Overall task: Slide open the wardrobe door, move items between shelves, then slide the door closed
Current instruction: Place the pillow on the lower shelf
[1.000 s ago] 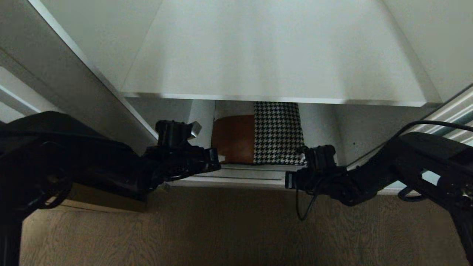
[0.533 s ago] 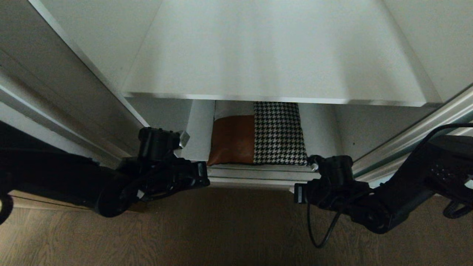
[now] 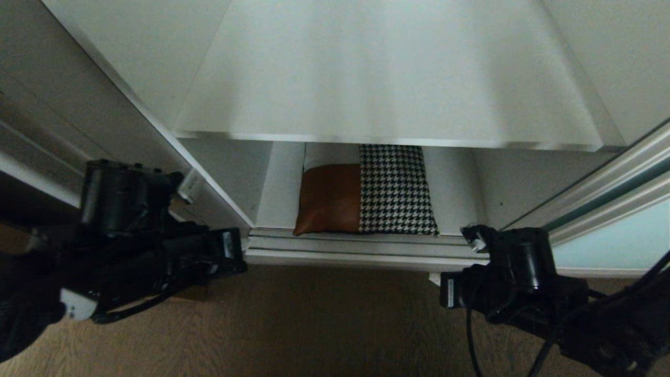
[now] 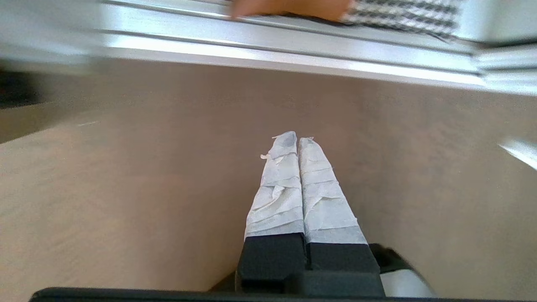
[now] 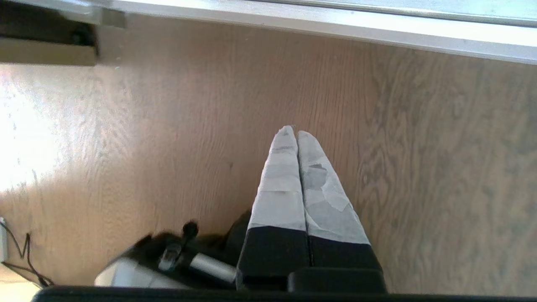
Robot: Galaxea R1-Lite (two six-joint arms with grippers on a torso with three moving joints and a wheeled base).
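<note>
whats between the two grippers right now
Nothing but bare wooden floor, seen in the head view. The left gripper and right gripper are both shut and empty; the cushion lies beyond them inside the wardrobe.

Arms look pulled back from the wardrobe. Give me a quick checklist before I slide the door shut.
1. Left gripper empty and shut: ok.
2. Right gripper empty and shut: ok.
3. Both grippers outside the wardrobe, over the floor: ok.
4. Cushion on the bottom shelf, behind the door track: ok, though its front edge lies close.
5. Sliding door at the right, free to move: cannot tell.
</note>
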